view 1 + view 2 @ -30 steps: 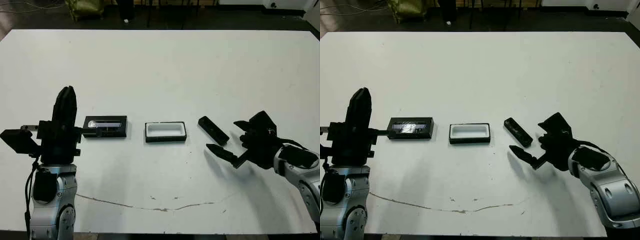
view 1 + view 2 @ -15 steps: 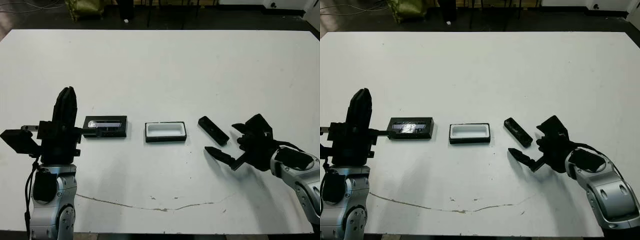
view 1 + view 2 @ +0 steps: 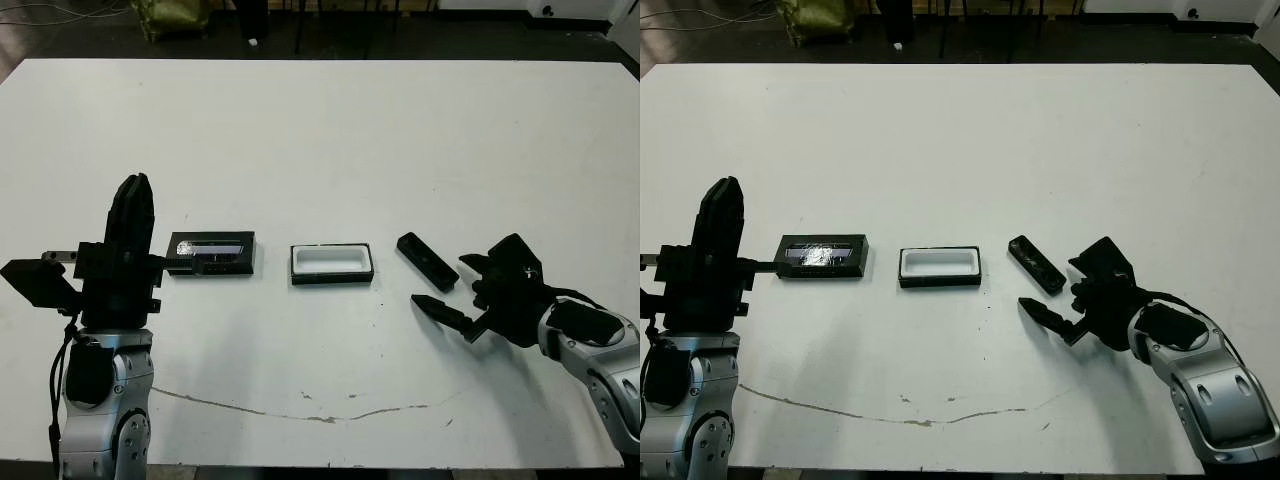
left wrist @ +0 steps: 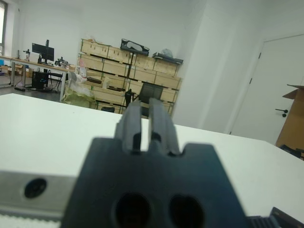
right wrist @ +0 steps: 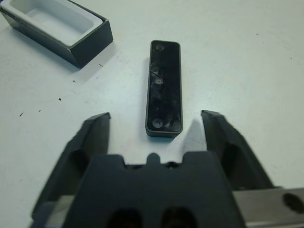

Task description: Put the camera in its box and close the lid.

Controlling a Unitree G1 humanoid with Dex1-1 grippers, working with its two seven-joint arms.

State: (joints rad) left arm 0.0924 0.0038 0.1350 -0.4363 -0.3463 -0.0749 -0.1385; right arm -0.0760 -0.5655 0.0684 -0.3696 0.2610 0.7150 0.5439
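White tabletop fills my view, with a thin dark crack-like line running across its near part and a dark floor beyond the far edge. On it, three things lie in a row: the lid toward my left, the box in the middle, and the camera toward my right, each apart from the next.

The lid lies flat, its shiny strip facing up. The box sits open, white lining showing, nothing inside it. The camera lies flat on the table at a slant, just right of the box and not touching it.

My right gripper hangs low over the table near the camera's closer end, its two black fingers spread wide and holding nothing. In the right wrist view the camera's end lies between the two fingertips, with bare table on either side of it; neither finger touches it, and the box's corner shows further off.

My left gripper points forward above the table just left of the lid, apart from it, its fingers pressed close together with only a narrow slit between them, clenched on nothing
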